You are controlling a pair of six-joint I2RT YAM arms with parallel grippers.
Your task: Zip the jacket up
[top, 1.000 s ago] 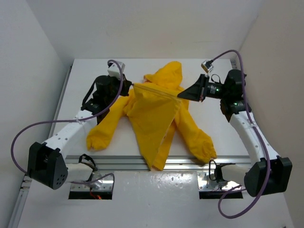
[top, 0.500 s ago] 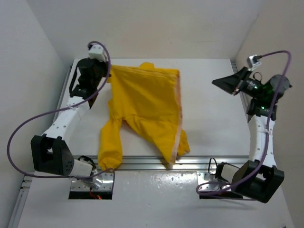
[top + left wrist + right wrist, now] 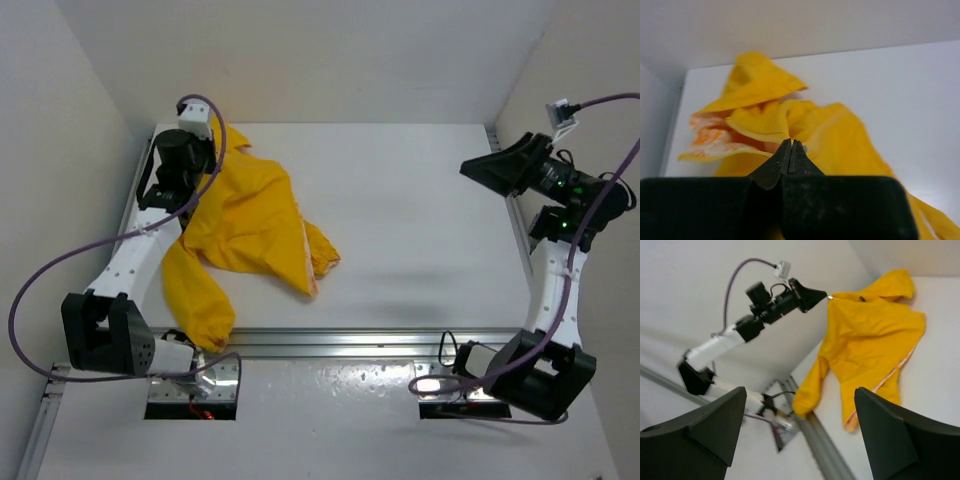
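Note:
The yellow jacket [image 3: 250, 225] lies bunched at the left of the white table [image 3: 420, 230], one sleeve [image 3: 195, 295] trailing toward the front edge. My left gripper [image 3: 212, 150] is shut on the fabric at the jacket's upper edge. In the left wrist view its jaws [image 3: 791, 143] pinch a yellow fold, with orange-and-white lining [image 3: 710, 142] showing to the left. My right gripper [image 3: 490, 168] hangs open and empty at the far right, well away from the jacket. From the right wrist, the jacket [image 3: 870, 335] dangles from the left gripper [image 3: 827, 296]. The zipper's state is not discernible.
An aluminium rail [image 3: 340, 345] runs along the table's front edge. White walls close in on the left, back and right. Purple cables [image 3: 40, 290] loop off both arms. The left arm [image 3: 140, 255] stretches along the table's left edge.
My right gripper has opened, released the jacket and pulled back to the right. The left gripper, holding on, dragged the jacket left, where it collapsed into a heap.

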